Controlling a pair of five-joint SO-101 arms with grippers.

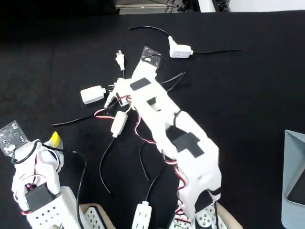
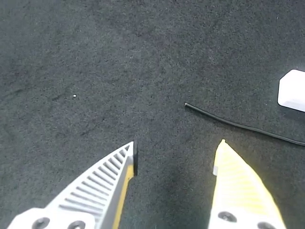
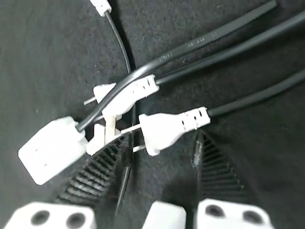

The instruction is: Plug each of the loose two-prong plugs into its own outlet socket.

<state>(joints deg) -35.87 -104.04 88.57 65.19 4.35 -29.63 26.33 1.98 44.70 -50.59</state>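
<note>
Left hand (image 2: 177,143): yours sits at 8 o'clock on the bench (image 1: 248,105); it is spread wide with nothing between the white ribbed finger (image 2: 102,188) and the yellow finger (image 2: 238,183); a thin black cable (image 2: 238,125) lies on the cloth just past the tips.

Left socket (image 1: 93,94): a white block at 10 o'clock, lying flat; just beside your right hand.

Upper plug (image 1: 120,58): loose at 11 o'clock; prongs point toward 12.

Right hand (image 3: 163,138): just off bench centre toward 10 o'clock, at the end of the stretched arm; it is half open, one black finger (image 3: 107,164) on each side of a plug, not closed on it.

Flanked plug (image 3: 167,128): white, two prongs, lying on the bench between those fingers; prongs point toward the left socket but are not in it; you cannot tell whether a prong touches the finger.

Second plug (image 3: 126,93): just beyond the flanked plug; prongs also toward the left socket; the socket's black cord crosses over it.

Inline piece (image 1: 119,123): a long white body on a cable, just at 9 o'clock of centre; plug or socket, you cannot tell.

Near outlet (image 1: 143,214): white, at 6 o'clock, slots up.

Far block (image 1: 180,49): white, at 1 o'clock; its cable runs toward 3.

Grey tray (image 1: 293,181): at 4 o'clock, on the bench edge.
</note>
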